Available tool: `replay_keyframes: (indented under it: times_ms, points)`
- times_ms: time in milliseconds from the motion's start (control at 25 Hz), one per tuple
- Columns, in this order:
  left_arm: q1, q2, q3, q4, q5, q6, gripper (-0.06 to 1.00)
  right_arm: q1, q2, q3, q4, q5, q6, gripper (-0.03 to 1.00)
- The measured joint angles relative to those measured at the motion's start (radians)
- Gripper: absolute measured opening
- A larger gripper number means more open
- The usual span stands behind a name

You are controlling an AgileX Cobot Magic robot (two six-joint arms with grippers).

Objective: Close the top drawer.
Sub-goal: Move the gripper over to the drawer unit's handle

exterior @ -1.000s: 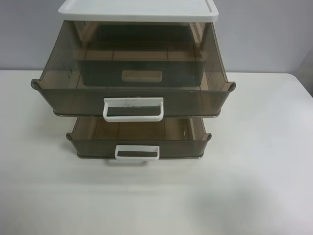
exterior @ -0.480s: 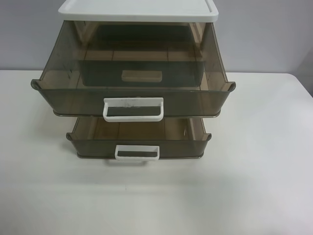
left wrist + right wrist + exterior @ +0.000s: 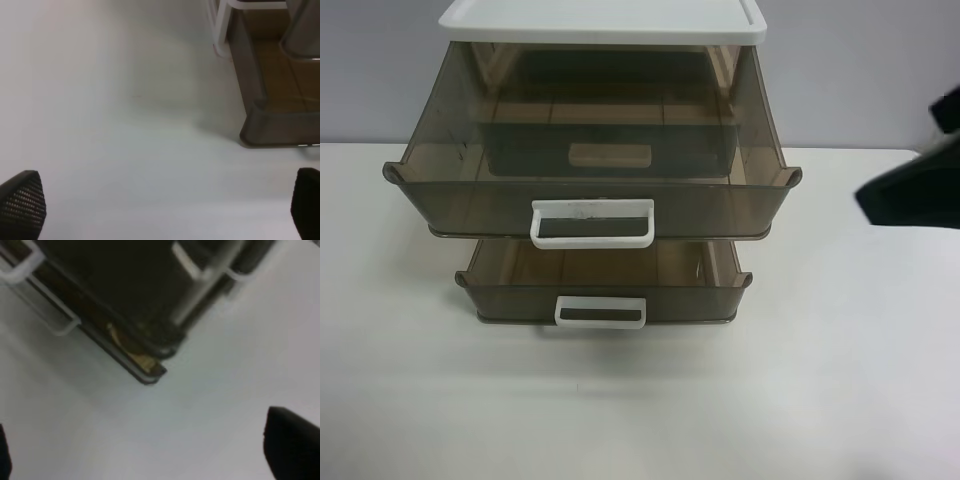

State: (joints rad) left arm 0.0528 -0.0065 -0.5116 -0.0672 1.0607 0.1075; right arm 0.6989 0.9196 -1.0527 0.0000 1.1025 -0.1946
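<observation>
The top drawer is smoky brown and stands pulled far out of the unit, its wide white scuffed handle facing the camera. A black arm shows at the exterior high view's right edge, level with the drawer's front and apart from it. My right gripper is open and empty above the table, looking at a corner of the drawers. My left gripper is open and empty over the table, short of a lower drawer's corner.
A lower brown drawer with a smaller white handle is pulled partly out beneath the top one. A white lid caps the unit. The white table spreads around it; a grey wall stands behind.
The black arm has come into the exterior high view from the right edge; it was out of view before. The drawers have not moved.
</observation>
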Motion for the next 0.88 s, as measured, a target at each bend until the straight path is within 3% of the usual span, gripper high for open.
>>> replay_keyframes:
  times_ms: [360, 640, 880]
  points:
    - [0.0, 0.0, 0.0, 0.0, 0.0, 0.0, 0.99, 0.42, 0.427, -0.276, -0.094, 0.007, 0.097, 0.99]
    - [0.0, 0.0, 0.0, 0.0, 0.0, 0.0, 0.99, 0.621, 0.626, -0.374, -0.205, 0.037, 0.167, 0.99]
    - [0.0, 0.0, 0.0, 0.0, 0.0, 0.0, 0.99, 0.697, 0.765, -0.377, -0.243, 0.078, 0.208, 0.99]
